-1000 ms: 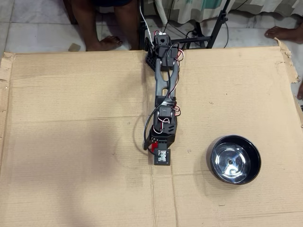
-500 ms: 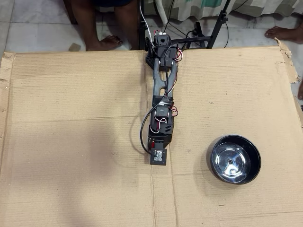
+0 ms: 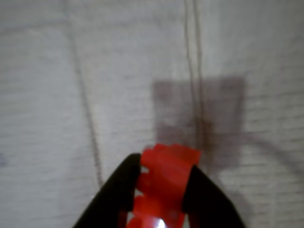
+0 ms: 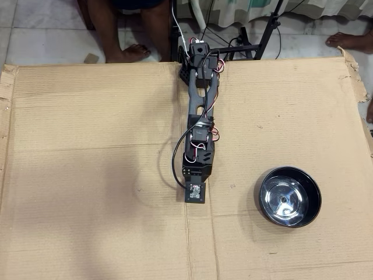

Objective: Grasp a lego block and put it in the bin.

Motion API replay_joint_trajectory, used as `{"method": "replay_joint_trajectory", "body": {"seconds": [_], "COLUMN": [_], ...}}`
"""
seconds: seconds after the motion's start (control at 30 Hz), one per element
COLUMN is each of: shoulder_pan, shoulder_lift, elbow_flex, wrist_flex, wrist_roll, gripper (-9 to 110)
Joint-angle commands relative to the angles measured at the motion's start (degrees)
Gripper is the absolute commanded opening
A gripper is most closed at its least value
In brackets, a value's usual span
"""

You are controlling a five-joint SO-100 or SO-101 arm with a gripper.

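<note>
Between the fingers (image 3: 161, 190) — lego block (image 3: 166, 175) clamped, above cardboard (image 3: 71, 95).

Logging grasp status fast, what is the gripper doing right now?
Gripper: closed on the red lego block, held between its black fingers above the cardboard; the bin sits apart.

- Covering nearly the whole overhead view: a flat sheet of brown cardboard (image 4: 87, 175), creased, torn at its 3 o'clock edge.
- Showing at 12 o'clock: pale floor tiles (image 4: 41, 35).
- Standing at 11 o'clock: bare feet (image 4: 131, 53); another foot (image 4: 349, 39) at 1 o'clock.
- Hanging at 1 o'clock: patterned cloth (image 4: 256, 9), black stand legs (image 4: 268, 32) crossing below it.
</note>
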Motion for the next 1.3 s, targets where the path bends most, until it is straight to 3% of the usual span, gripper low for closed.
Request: {"method": "replay_joint_trajectory", "body": {"seconds": [0.0,0.57,0.97,1.27], "shoulder_pan": [-1.49,-16.96,-28.83,-31.73], "shoulder_lift": [6.24,17.49,15.91,11.78], "elbow_flex": [-1.58,-2.64,-1.58,-2.11], "wrist_flex": [0.18,-1.58,-18.37,-29.18], "wrist_roll": [0.26,0.35,0.44,0.09], "gripper": [0,0,0,0]}}
